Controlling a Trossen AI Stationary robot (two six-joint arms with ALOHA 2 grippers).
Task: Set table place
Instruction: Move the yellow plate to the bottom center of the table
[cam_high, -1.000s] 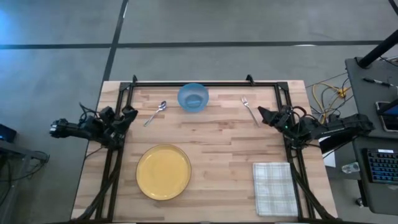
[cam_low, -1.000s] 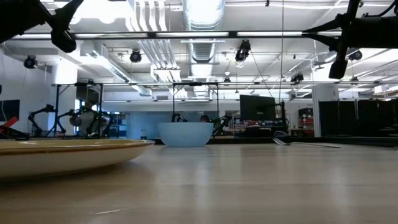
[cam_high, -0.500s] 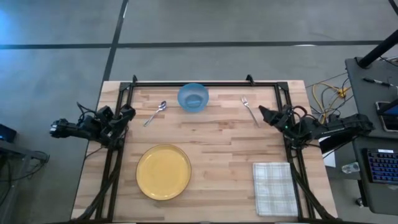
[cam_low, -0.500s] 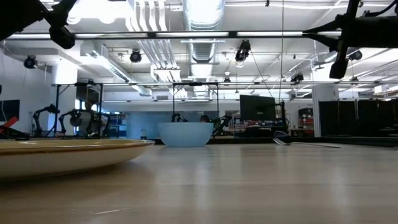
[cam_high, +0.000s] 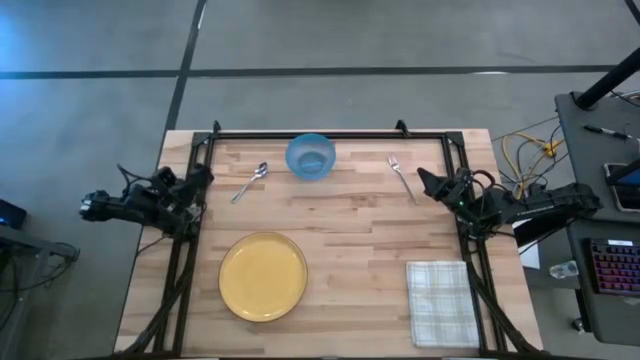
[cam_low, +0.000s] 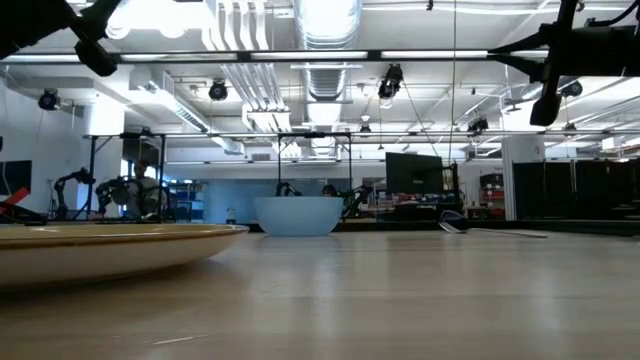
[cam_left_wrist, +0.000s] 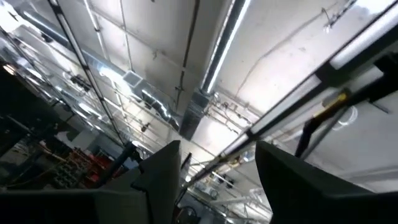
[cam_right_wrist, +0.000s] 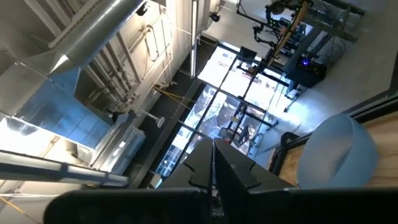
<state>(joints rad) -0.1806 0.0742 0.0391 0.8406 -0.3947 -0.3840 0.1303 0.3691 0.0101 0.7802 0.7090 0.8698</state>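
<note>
Nothing is laid yet: the yellow plate (cam_high: 263, 276) sits toward the near left of the worktop (cam_high: 350, 230), the folded checked napkin (cam_high: 441, 302) lies well apart at the near right corner, and the blue bowl (cam_high: 310, 156), spoon (cam_high: 250, 182) and fork (cam_high: 401, 177) are strung along the far edge. The left claw (cam_high: 203, 176) hangs over the left rail, clear of everything, its two fingers spread in the left wrist view with open air between them — released, grasping nothing. The right claw (cam_high: 424, 183) waits over the right rail just beside the fork; in the right wrist view its fingers meet in a single point, so it reads as clenched on nothing.

The fork looks like the sensible first pick, being nearest a claw. To do it well, the right claw would need to part its fingers before it goes down, then turn so they straddle the thin handle across its width, not along it. A flat fork on wood gives little to bite — the fingertips should come right down to the surface and close near the middle of the handle so it lifts level. The spoon suits the left claw the same way; both pieces belong beside the plate
</note>
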